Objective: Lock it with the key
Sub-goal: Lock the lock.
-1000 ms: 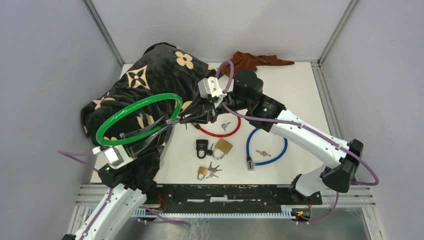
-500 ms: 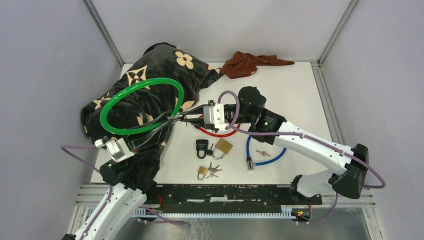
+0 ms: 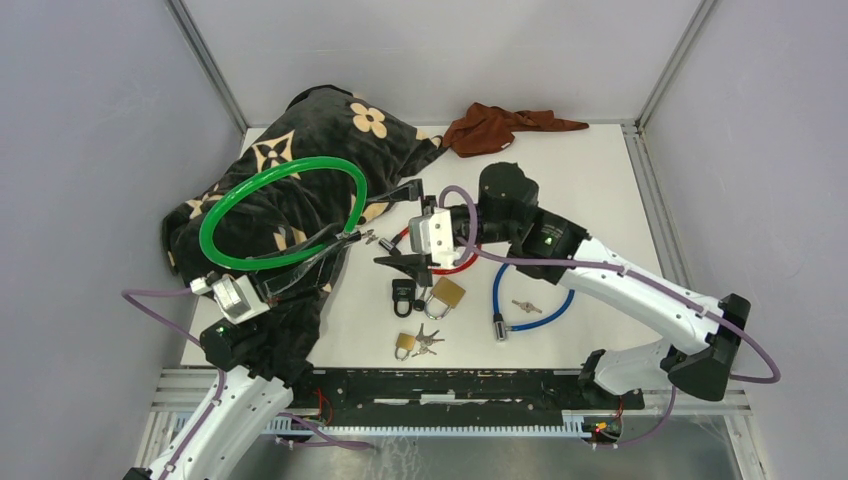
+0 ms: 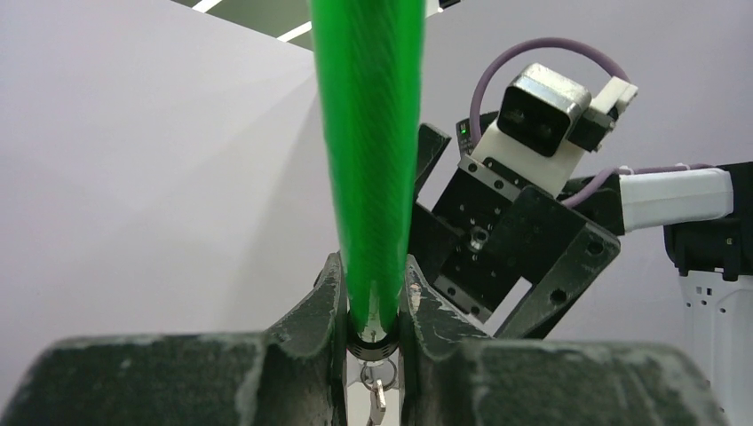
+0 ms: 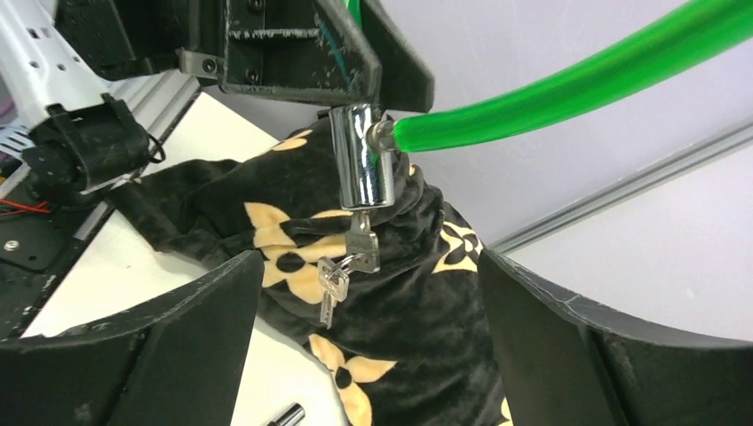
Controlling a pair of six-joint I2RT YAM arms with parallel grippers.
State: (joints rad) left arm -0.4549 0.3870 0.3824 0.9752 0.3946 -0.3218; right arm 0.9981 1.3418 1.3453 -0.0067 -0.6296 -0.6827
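A green cable lock (image 3: 300,163) hangs as a loop over the blanket. My left gripper (image 3: 345,238) is shut on its chrome lock end, and in the left wrist view the green cable (image 4: 371,177) rises from between the fingers of that gripper (image 4: 373,302). In the right wrist view a key (image 5: 361,244) sits in the bottom of the chrome lock cylinder (image 5: 362,169), and a second key (image 5: 330,288) dangles from its ring. My right gripper (image 5: 368,337) is open, its fingers wide on either side below the key and touching nothing. From above, the right gripper (image 3: 400,228) stands just right of the lock.
A black blanket with tan flowers (image 3: 300,130) covers the left of the table. A red cable lock (image 3: 455,265), a blue cable lock (image 3: 540,300), a black padlock (image 3: 403,293) and two brass padlocks (image 3: 447,293) lie near the middle. A brown cloth (image 3: 495,125) lies at the back.
My right gripper has opened, let go of the key and drawn back a little to the right. The key stays in the lock. The left gripper still holds the green cable lock.
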